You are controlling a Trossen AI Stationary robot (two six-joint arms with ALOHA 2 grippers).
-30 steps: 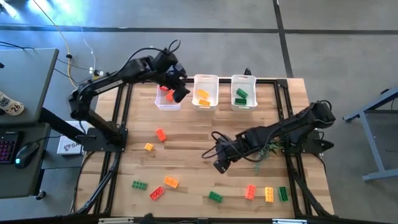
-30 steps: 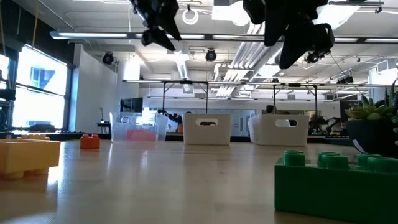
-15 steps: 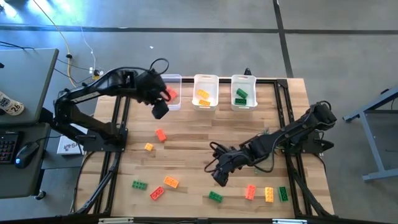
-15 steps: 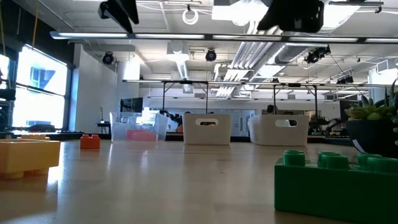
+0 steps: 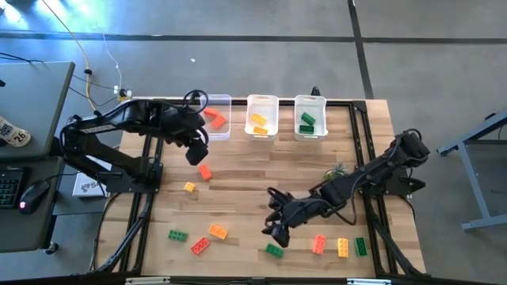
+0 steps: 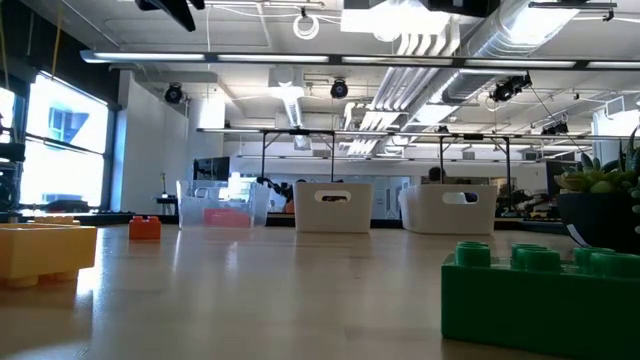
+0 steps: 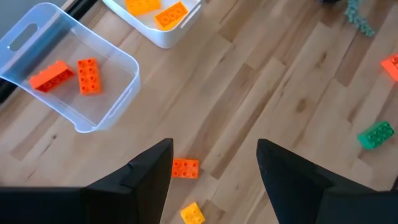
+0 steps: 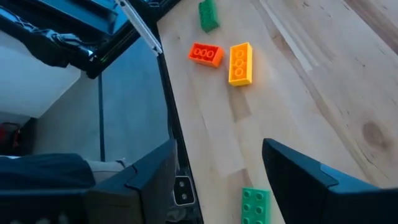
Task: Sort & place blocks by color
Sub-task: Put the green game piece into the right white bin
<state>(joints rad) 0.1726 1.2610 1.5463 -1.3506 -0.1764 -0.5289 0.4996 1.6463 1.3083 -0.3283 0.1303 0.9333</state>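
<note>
The left gripper (image 5: 197,153) hangs over the table with its jaws wide and nothing between them. Just under it lies a red block (image 5: 205,172), and a little further on the same side a small yellow block (image 5: 189,188). Behind the gripper stands the clear bin (image 5: 219,101) with two red blocks (image 7: 67,76) inside, so I judge the arm is placed here because the next red piece should go to that bin.

The right gripper (image 5: 277,229) is well above the front part of the table, also with jaws wide apart and empty. A green block (image 5: 274,250) lies just in front of it, almost between the two fingers in the right wrist view, so this is probably its target. To its side, well apart, is a row of a red block (image 5: 318,244), a yellow block (image 5: 343,247) and a green one (image 5: 360,246). On its other side, far away, rest a green block (image 5: 177,235), an orange block (image 5: 218,231) and a red block (image 5: 200,245).

The middle bin (image 5: 262,116) holds orange-yellow blocks and the third bin (image 5: 310,116) holds green ones, so each colour has its own place. About nine blocks are loose on the wood, so the sorting is not finished yet
</note>
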